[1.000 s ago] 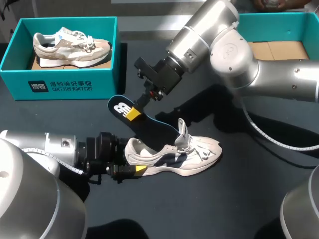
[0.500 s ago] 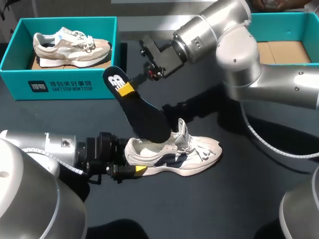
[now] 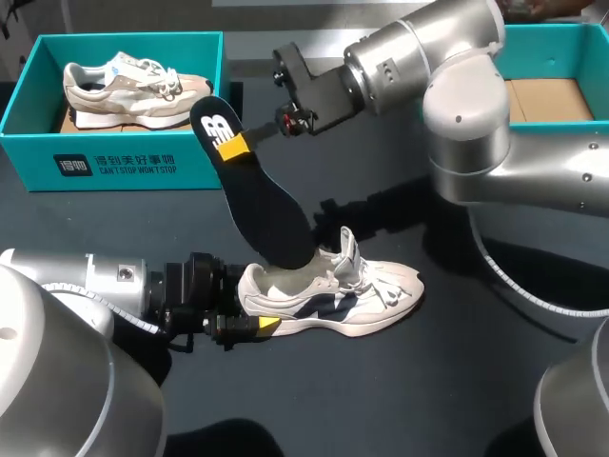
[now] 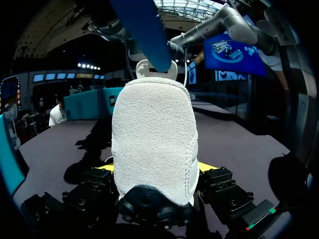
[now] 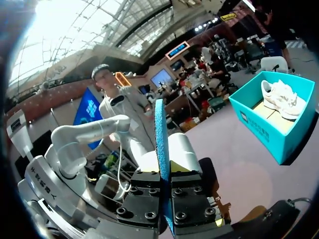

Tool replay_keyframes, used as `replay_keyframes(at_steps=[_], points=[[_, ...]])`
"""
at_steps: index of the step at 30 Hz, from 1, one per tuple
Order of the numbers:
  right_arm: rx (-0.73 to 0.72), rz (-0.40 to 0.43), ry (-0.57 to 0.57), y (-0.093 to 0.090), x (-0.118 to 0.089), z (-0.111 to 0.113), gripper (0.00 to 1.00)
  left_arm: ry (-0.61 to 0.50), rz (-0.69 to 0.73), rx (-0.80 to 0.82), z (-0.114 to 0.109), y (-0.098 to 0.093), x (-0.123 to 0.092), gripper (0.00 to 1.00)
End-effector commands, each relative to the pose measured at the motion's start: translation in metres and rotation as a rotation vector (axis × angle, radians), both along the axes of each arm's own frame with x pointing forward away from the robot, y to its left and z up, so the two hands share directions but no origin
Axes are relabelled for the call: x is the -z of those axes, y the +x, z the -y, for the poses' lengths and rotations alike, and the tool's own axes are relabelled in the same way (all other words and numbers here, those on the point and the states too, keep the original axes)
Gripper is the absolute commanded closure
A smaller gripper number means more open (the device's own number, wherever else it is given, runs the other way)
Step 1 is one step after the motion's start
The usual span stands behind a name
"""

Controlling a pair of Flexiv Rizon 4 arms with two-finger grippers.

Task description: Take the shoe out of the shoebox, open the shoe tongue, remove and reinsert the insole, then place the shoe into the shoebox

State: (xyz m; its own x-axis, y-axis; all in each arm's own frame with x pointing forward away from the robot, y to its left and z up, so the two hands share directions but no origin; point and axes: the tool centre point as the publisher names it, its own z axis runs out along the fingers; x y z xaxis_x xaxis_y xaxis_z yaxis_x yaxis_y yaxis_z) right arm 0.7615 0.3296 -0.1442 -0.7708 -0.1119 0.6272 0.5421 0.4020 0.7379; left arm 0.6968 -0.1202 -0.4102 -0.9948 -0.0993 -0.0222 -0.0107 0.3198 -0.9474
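A cream and navy shoe (image 3: 333,290) stands upright on the dark table, toe to the right. My left gripper (image 3: 255,320) is shut on its heel; in the left wrist view the suede heel (image 4: 152,134) fills the gap between the fingers, with a yellow tip on each side. A black insole (image 3: 255,195) with a blue underside stands steeply, its toe end just above the shoe's mouth. At the insole's heel end, up near the box at the left, my right gripper (image 3: 233,146) is shut on it. The right wrist view shows that insole (image 5: 160,134) edge-on between the right gripper's (image 5: 166,172) fingers.
A teal shoebox (image 3: 124,157) at the back left holds a second shoe (image 3: 133,86), just behind the raised insole. Another teal box (image 3: 571,33) with a cardboard liner stands at the back right, partly behind my right arm.
My right gripper has lifted the insole's heel end up and back to the left, so the insole stands steeper with its toe out above the shoe. The left arm and shoe have not moved.
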Motion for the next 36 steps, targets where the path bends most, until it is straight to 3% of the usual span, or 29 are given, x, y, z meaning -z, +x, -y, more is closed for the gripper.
replay_keyframes(at_steps=[1,4,11,19,25,27,29,36], points=[[0.000,0.000,-0.001,0.000,0.000,0.001,1.00,0.000,0.001,-0.003,0.001,-0.001,0.001,1.00],[-0.002,0.011,-0.019,0.004,-0.004,0.003,1.00,0.000,0.001,-0.003,0.001,-0.001,0.001,1.00],[0.230,-0.075,0.066,0.005,-0.047,0.058,1.00,0.000,0.001,-0.003,0.001,-0.001,0.001,1.00],[0.331,-0.110,0.113,-0.001,-0.080,0.085,1.00,0.000,0.001,-0.003,0.001,-0.001,0.001,1.00],[0.356,-0.153,0.142,-0.017,-0.098,0.094,1.00,0.000,0.001,-0.003,0.001,-0.001,0.001,1.00],[0.374,-0.220,0.095,-0.027,-0.105,0.094,1.00,0.000,0.001,-0.003,0.001,-0.001,0.001,1.00],[0.398,-0.219,0.087,-0.037,-0.110,0.096,1.00,0.000,0.001,-0.003,0.001,-0.001,0.001,1.00],[0.398,-0.219,0.087,-0.037,-0.110,0.096,1.00,0.000,0.001,-0.003,0.001,-0.001,0.001,1.00]])
